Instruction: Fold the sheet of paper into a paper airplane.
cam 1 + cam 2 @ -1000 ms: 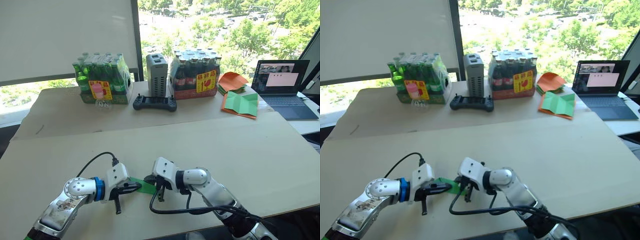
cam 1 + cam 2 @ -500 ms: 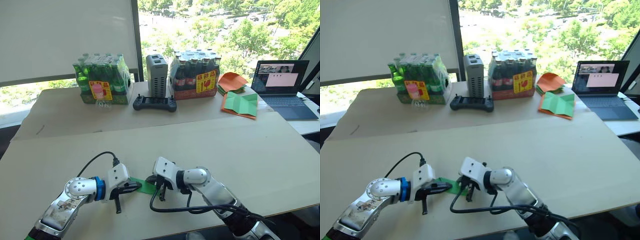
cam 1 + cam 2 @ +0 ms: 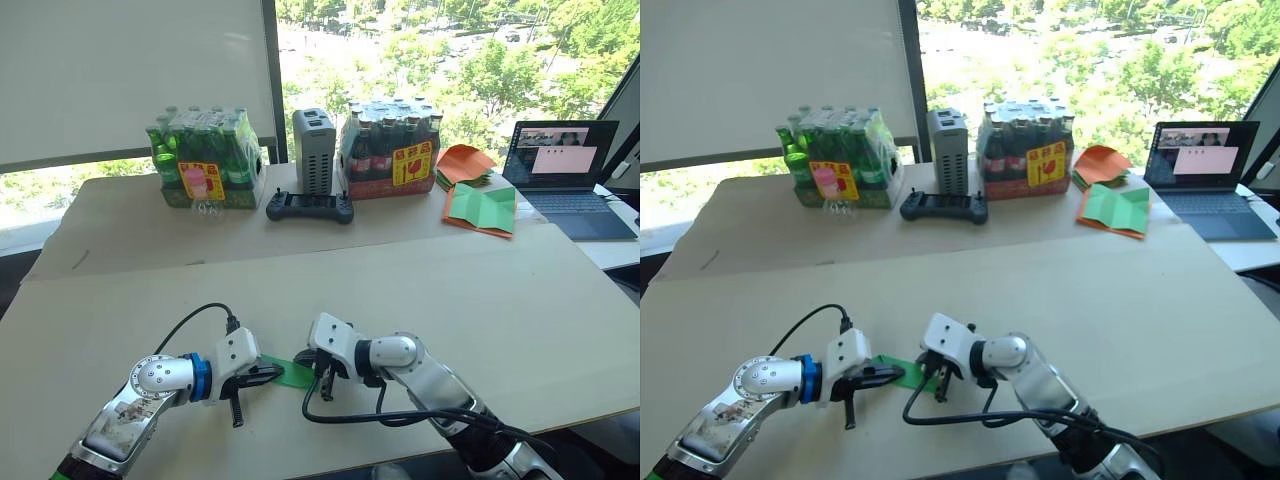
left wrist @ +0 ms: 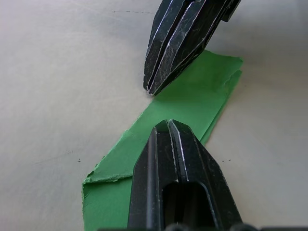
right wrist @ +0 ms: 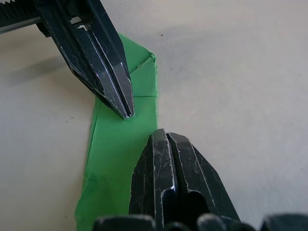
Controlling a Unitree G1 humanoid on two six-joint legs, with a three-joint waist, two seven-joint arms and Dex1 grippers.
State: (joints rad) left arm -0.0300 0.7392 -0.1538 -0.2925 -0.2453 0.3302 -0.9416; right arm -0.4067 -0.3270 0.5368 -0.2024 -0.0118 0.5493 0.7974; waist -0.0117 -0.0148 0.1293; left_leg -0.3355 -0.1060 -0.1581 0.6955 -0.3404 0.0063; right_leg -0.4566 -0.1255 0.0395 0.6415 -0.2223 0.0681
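The sheet of paper (image 3: 291, 373) lies flat on the table near the front edge, folded into a narrow bright green strip (image 4: 192, 96) with a creased corner at one end. My left gripper (image 3: 270, 373) comes in from the left, shut, with its tip (image 4: 166, 126) resting on the strip. My right gripper (image 3: 316, 376) comes in from the right, also shut, its tip (image 5: 161, 134) pressed on the strip's other end. The two tips face each other a short way apart, as the left gripper (image 5: 126, 113) in the right wrist view makes plain.
At the back of the table stand a pack of green bottles (image 3: 205, 160), a grey box (image 3: 313, 150), a pack of dark bottles (image 3: 390, 150) and a black controller (image 3: 309, 207). Orange and green papers (image 3: 480, 205) and a laptop (image 3: 565, 165) lie at the back right.
My right gripper has crept slightly to the right along the strip. The left gripper and the paper stay put.
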